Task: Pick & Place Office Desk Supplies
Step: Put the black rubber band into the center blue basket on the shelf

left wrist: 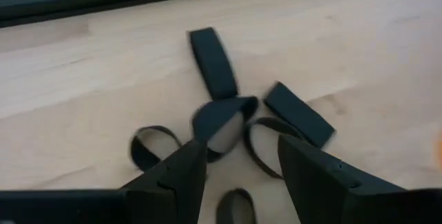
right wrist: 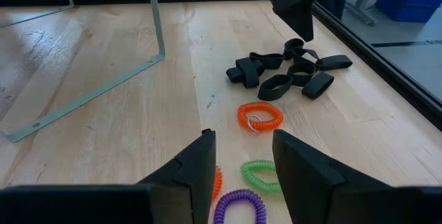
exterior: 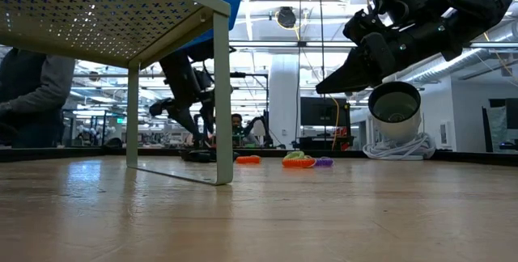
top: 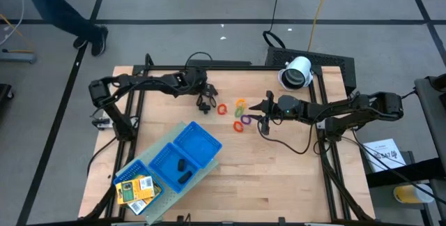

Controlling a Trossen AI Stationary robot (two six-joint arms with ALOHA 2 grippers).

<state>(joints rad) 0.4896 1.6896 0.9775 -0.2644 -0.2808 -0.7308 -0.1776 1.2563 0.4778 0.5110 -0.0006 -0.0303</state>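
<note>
Table (top: 279,177): light wood, carrying all items.

Blue tray (top: 198,146): raised on legs at the near-left; holds two black pieces and two yellow printed packs (top: 134,190), print too small to read.

Black strap loops (left wrist: 228,117): clustered directly under the left hand (left wrist: 238,162), whose fingers stand apart, holding nothing. Long strips splay in several directions.

Coil rings (right wrist: 260,115): orange, green, purple, between the two hands. Right hand (right wrist: 242,158) open and empty above them; green and purple lie nearest, just ahead of its fingertips.

No brand legible anywhere.
</note>
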